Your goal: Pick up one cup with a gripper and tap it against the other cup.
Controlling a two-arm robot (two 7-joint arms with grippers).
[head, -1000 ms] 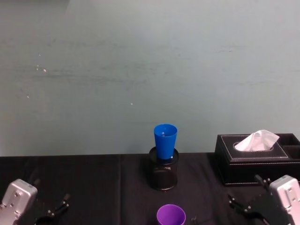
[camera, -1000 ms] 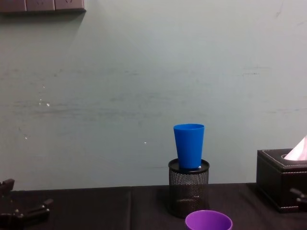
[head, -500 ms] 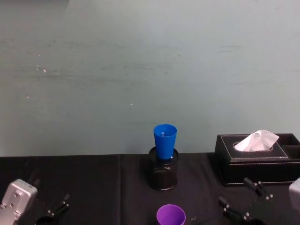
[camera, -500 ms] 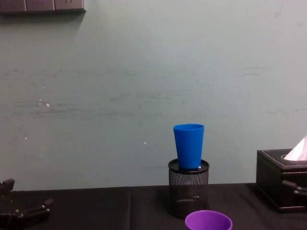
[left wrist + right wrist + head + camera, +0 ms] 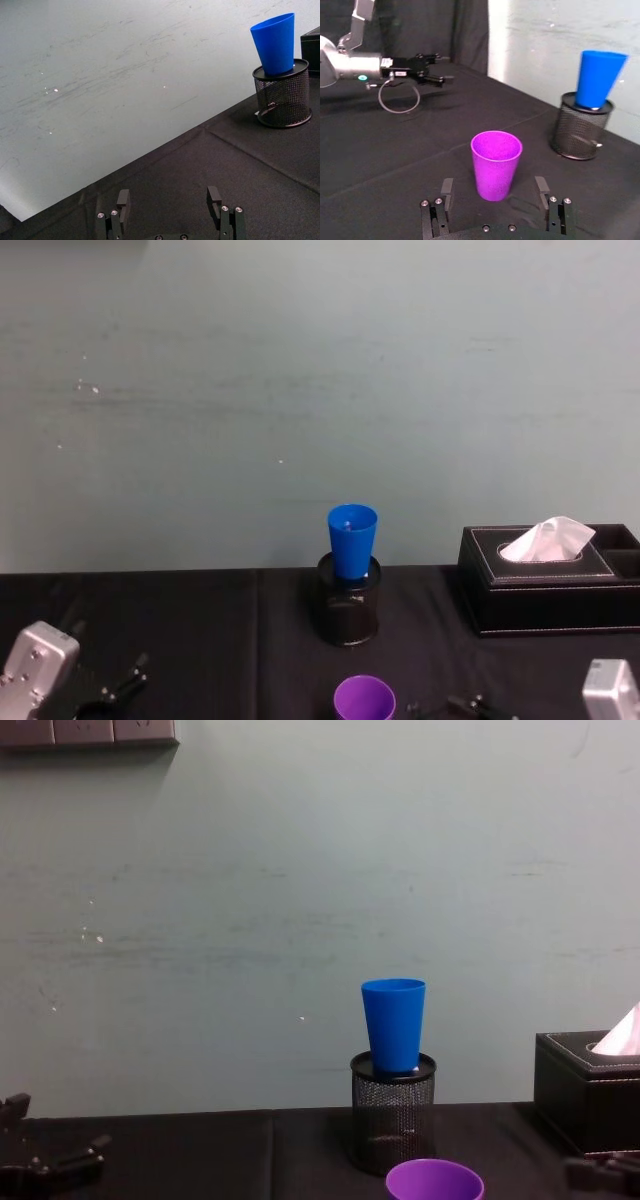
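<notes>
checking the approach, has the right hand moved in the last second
Yes. In the head view the right hand has slid left, away from the tissue box and toward the purple cup, and sits lower in the picture.

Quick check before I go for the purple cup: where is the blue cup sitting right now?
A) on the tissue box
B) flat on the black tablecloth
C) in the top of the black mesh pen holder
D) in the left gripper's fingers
C: the blue cup stands upright with its base seated in the top of the black mesh pen holder, apart from the tissue box.
</notes>
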